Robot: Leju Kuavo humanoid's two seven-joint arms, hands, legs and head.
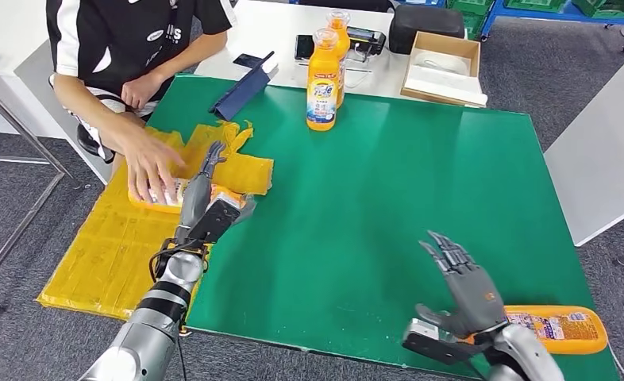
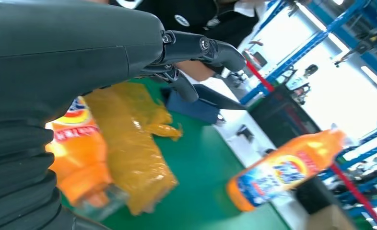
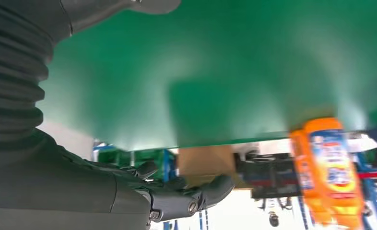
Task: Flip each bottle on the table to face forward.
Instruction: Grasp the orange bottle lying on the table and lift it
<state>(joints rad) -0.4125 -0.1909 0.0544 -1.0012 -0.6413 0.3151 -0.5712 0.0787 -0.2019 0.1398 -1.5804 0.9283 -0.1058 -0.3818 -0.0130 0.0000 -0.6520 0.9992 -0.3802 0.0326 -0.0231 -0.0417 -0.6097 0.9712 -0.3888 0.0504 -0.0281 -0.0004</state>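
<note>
Green table (image 1: 420,198). Two upright orange detergent bottles (image 1: 323,79) at far edge, one behind the other; front label blue/yellow, reads like "Tide", small print illegible. Third bottle (image 1: 166,194) lies flat on yellow wrapping (image 1: 110,246) at table's L side, person's hand (image 1: 152,165) pressing on it; L hand (image 1: 202,190) reaches over it, fingers extended, holding nothing. Fourth bottle (image 1: 559,328) lies at near R edge, label text unreadable. R hand (image 1: 468,286) beside it, fingers spread, empty.
</note>
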